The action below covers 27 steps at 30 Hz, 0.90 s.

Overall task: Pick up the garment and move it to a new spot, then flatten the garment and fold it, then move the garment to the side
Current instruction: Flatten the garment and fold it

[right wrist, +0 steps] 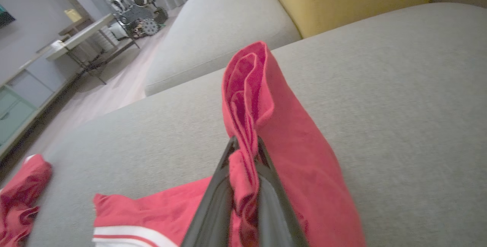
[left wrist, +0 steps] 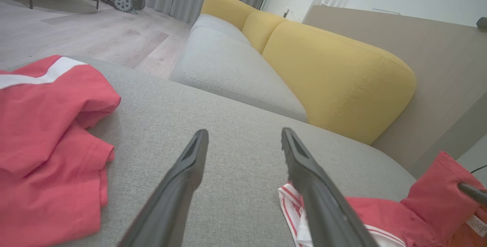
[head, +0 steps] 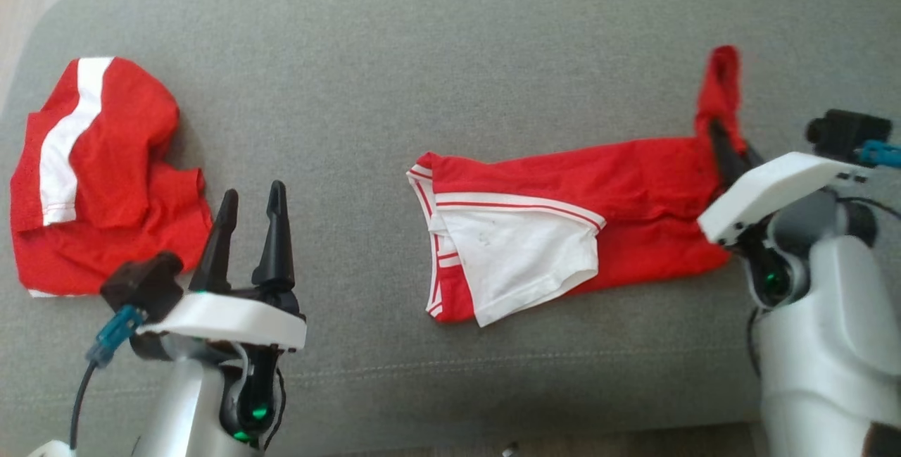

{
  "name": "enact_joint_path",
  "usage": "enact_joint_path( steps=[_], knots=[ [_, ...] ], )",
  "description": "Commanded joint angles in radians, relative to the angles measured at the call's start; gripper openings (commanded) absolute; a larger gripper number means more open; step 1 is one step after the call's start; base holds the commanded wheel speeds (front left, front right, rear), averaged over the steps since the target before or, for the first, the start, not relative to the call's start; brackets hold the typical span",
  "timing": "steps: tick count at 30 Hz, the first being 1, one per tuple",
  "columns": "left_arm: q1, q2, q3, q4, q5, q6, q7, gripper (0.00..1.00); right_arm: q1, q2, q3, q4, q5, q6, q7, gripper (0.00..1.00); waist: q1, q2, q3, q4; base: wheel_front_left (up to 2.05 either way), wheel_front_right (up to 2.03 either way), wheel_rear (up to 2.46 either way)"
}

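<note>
1. Far left: a second red garment [head: 105, 175] with a white stripe lies crumpled on the grey cushion [head: 422, 34]. It is well apart from the task's thing.

2. Near left: the left gripper [head: 253, 189] hovers over bare cushion just right of that crumpled piece. Its fingers are spread wide and hold nothing. The left wrist view confirms this, with grey fabric visible between the two fingers.

3. Centre to right: the garment [head: 563, 217], red with white trimmed panels, lies stretched across the cushion. Its white part is folded over at the left end, and its right end is drawn up into a narrow bunched strip pointing far.

4. Right: the right gripper [head: 719, 132] is clamped on that bunched strip. The right wrist view shows several red layers pinched between the closed fingers, with a loop of cloth standing above the tips.

Judged hazards from this state:

- Slip: the hold is on a thin gathered roll, and drag against the cushion during a pull may strip the cloth out of the fingers.
- Uneven layers: if only some layers are pinched, the rest may sag and twist when lifted.
- Bunching: only one end is held, so the white left end would trail and crumple, which would undo any flattening.
- Collision: a leftward carry could bring the garment against the open left gripper or onto the second garment.
</note>
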Motion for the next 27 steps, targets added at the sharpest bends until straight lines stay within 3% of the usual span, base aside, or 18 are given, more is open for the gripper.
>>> enact_joint_path(
  steps=[1, 7, 13, 18, 27],
  knots=[
    [-0.011, 0.008, 0.036, -0.031, -0.010, 0.003, -0.012, 1.00, -0.009, 0.016, 0.043, -0.068, 0.030, 0.006, 0.014, 0.00, 0.0000, 0.0000, -0.004, -0.003, 0.00, 0.00, 0.00],
    [-0.007, 0.008, 0.032, -0.037, -0.020, 0.005, -0.012, 1.00, 0.049, 0.026, 0.161, -0.198, 0.173, 0.006, 0.083, 0.00, 0.0000, 0.0000, -0.002, -0.005, 0.00, 0.00, 0.00],
    [-0.014, 0.008, 0.016, -0.035, -0.026, 0.006, -0.012, 1.00, 0.080, 0.027, 0.286, -0.233, 0.325, 0.006, 0.081, 0.00, 0.0000, 0.0000, 0.005, 0.006, 0.00, 0.00, 0.00],
    [-0.017, 0.008, 0.012, -0.033, -0.027, 0.005, -0.012, 1.00, 0.087, 0.027, 0.387, -0.201, 0.402, 0.006, 0.045, 0.00, 0.0000, 0.0000, 0.018, 0.025, 0.00, 0.00, 0.00],
    [-0.023, 0.008, -0.016, -0.021, -0.038, 0.008, -0.012, 1.00, 0.060, 0.027, 0.524, -0.036, 0.498, 0.006, -0.063, 0.00, 0.0000, 0.0000, 0.039, 0.074, 0.00, 0.00, 0.00]
  ],
)
